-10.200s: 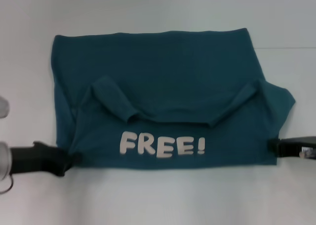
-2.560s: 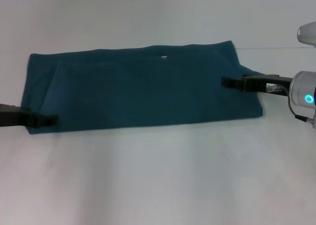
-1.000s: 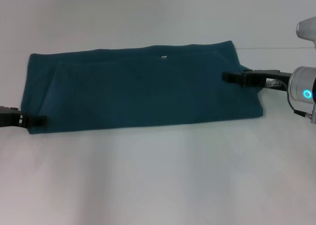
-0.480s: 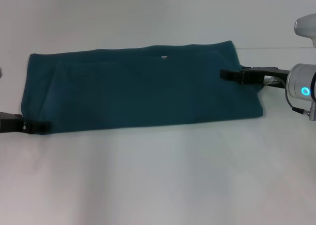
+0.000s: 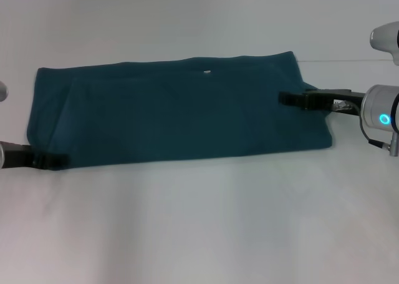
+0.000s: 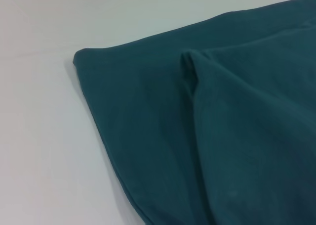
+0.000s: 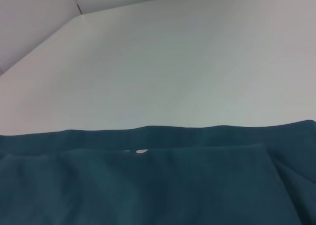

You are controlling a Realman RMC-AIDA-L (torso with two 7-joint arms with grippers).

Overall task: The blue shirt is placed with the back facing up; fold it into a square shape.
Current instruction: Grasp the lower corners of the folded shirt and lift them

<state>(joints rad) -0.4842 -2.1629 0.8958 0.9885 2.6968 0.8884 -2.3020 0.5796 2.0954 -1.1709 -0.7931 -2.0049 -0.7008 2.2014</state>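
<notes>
The blue shirt (image 5: 181, 115) lies on the white table as a wide, flat folded band with its plain side up and no lettering showing. My left gripper (image 5: 59, 161) sits low at the shirt's near-left corner, right at the cloth's edge. My right gripper (image 5: 283, 98) reaches in from the right over the shirt's right end. In the left wrist view the shirt (image 6: 222, 136) shows a rounded corner with a folded layer on top. The right wrist view looks along the shirt (image 7: 148, 185) to its far edge.
The white table (image 5: 199, 234) stretches wide in front of the shirt and behind it. A small pale tag (image 5: 207, 72) (image 7: 141, 151) peeks out near the shirt's far edge. A table edge line (image 5: 349, 60) runs at the far right.
Since the earliest frame the lettered side has been folded under. Over the last second both my grippers have hardly moved.
</notes>
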